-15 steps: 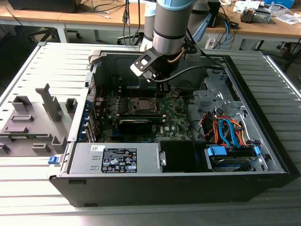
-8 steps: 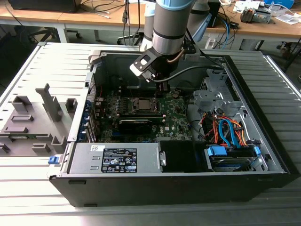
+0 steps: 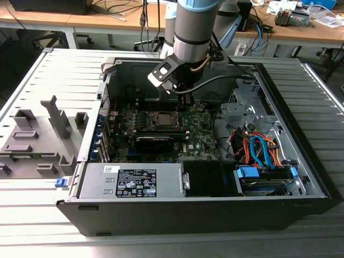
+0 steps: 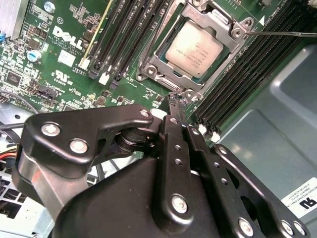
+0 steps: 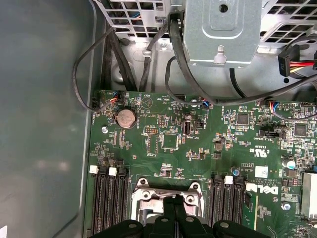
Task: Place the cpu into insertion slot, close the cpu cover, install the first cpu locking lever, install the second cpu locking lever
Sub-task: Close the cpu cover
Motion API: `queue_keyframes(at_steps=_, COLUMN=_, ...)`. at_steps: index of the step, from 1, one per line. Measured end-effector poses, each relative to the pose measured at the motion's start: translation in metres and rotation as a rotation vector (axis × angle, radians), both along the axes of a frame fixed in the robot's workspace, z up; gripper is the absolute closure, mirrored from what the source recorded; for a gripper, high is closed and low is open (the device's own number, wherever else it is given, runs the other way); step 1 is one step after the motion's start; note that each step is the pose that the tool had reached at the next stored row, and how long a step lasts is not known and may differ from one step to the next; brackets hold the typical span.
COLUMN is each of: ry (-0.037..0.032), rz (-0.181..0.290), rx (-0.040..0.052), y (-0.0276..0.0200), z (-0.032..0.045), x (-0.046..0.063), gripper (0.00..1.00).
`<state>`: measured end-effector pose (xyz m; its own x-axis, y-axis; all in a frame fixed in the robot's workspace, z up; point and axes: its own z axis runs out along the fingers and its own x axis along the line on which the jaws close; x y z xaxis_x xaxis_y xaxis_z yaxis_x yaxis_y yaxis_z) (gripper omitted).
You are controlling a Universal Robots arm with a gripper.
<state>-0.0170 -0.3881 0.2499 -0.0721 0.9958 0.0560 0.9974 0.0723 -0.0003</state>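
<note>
The cpu [image 4: 194,48] lies flat in the socket on the green motherboard [image 4: 74,64], its dull silver top showing. The cpu cover [image 4: 171,75], a silvery frame, lies down around it. A thin metal locking lever [image 4: 282,33] juts out sideways from one socket corner. My gripper [image 4: 175,101] is shut, its black fingertips pressed together just off the socket's near corner, by a small metal hook. I cannot tell whether they touch it. In the exterior view the gripper [image 3: 181,98] hangs just behind the socket [image 3: 162,119]. The first wrist view shows the fingertips [image 5: 171,202] over the socket frame [image 5: 143,194].
Black memory slots [image 4: 124,34] flank the socket on both sides. A long black card [image 3: 155,142] sits in front of it. A drive cage with orange and blue cables [image 3: 258,150] fills the exterior view's right, the power supply [image 3: 134,181] the front. Grey case walls close in all round.
</note>
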Motion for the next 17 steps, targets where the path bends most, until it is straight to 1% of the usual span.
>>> queue_keyframes(at_steps=17, ry=0.0000, rz=0.000, rx=0.0000, y=0.0000, z=0.0000, x=-0.0041, gripper=0.89)
